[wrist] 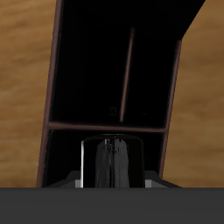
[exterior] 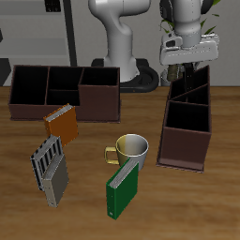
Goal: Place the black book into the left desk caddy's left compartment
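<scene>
The right desk caddy (exterior: pixel 182 148) is a dark brown, long, narrow box seen end-on, beside the mug. My gripper (exterior: pixel 188 67) hangs over its far end, shut on the black book (exterior: pixel 191 81), which hangs upright just above the far section. In the wrist view the book's thin edge (wrist: pixel 111 163) shows between my fingers, my gripper (wrist: pixel 111 168) directly over the caddy's open sections, with a cross divider (wrist: pixel 109 129) below. Whether the book touches the caddy is not clear.
A wide brown caddy (exterior: pixel 62 92) stands at the back. An orange book (exterior: pixel 63 124) and a grey striped book (exterior: pixel 50 169) lie before it. A yellow-handled mug (exterior: pixel 133 148) and an upright green book (exterior: pixel 124 188) stand near the front.
</scene>
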You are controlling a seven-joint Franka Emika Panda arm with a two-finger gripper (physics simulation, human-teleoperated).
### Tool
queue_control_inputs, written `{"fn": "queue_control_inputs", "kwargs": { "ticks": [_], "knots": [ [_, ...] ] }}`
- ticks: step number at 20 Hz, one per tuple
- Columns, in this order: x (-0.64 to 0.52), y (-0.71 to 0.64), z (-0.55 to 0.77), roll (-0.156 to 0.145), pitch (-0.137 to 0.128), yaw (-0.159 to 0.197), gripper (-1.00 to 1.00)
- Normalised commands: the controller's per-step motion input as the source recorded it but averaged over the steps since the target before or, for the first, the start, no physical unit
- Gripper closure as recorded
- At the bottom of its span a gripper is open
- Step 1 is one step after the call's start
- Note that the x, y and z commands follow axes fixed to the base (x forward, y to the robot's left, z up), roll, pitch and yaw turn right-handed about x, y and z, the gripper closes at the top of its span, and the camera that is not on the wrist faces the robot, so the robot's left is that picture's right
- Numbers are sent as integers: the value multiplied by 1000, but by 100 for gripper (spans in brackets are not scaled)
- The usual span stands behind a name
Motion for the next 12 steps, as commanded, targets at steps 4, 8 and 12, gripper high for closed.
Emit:
{"fn": "queue_control_inputs", "kwargs": {
  "ticks": [4, 8, 12],
  "knots": [
    [92, -123, -9, -14, 15, -10, -100],
    [12, -98, 98, -15, -12, -15, -100],
    [-19, -79, 88, -11, -20, 12, -100]
  ]
}}
